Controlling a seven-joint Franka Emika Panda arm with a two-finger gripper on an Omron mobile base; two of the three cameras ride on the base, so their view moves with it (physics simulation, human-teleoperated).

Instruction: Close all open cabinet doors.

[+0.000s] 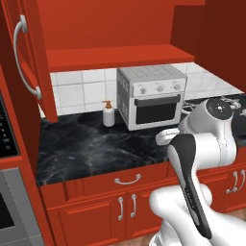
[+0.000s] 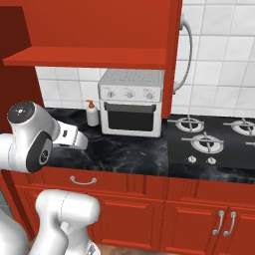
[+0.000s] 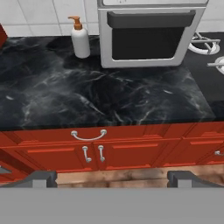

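Nothing closed yet: left cabinet door (image 1: 30, 57) and right cabinet door (image 2: 173, 55) stand open (shelf exposed); gripper (image 3: 111, 178) spread, empty.

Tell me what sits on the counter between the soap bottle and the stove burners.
The toaster oven, seen in the right base view, between soap bottle and burners.

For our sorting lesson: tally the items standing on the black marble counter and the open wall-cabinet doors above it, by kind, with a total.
Toaster oven: 1
Soap dispenser bottle: 1
Open red cabinet doors: 2, left, right
Total: 4
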